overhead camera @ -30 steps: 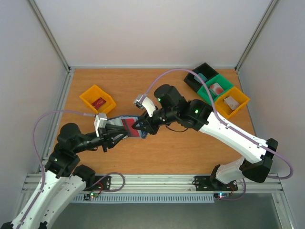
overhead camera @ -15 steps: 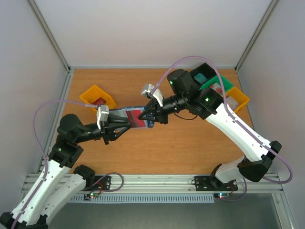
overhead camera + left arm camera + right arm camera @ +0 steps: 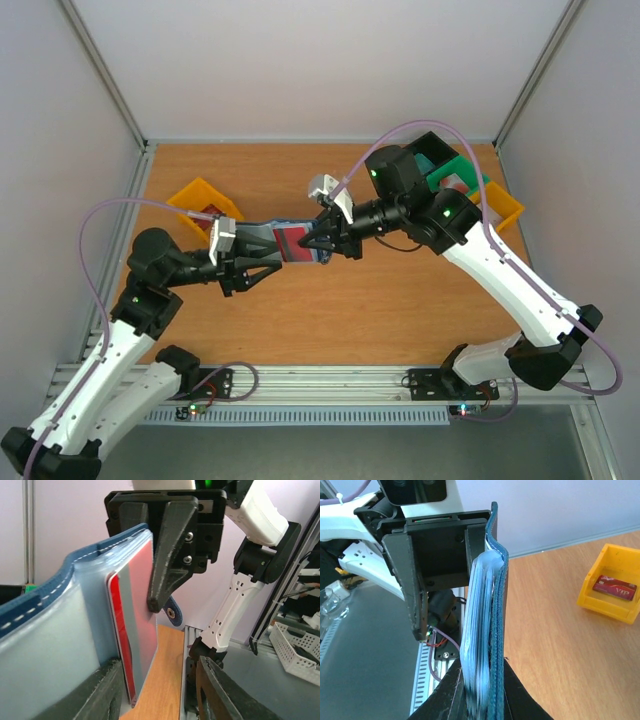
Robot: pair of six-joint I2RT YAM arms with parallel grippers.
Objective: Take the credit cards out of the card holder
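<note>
Inspection of the handover point above the table.

1. The card holder is off the table, spread out between the two hands and standing on edge. Its long axis runs from one hand to the other.
2. My right hand is clamped shut on the far end of the card holder. Its wrist view shows both fingers pinching the navy cover and the stack of pale pockets together.
3. My left hand has its fingers parted. Its wrist view shows clear space between them, with nothing pinched.
4. A red credit card sits in a pale pocket with its near long edge sticking out towards my left hand. It lies just beside one left finger and well clear of the other.
5. The card's long axis runs across the left hand's reach, and its flat faces are upright, parallel to the finger pads.
6. Another red card lies in the yellow bin.

Judgement: the left hand is the nearer and the only free one. It would need a small sideways shift to bring the card's edge between both fingers, then a straight pull back.
</note>
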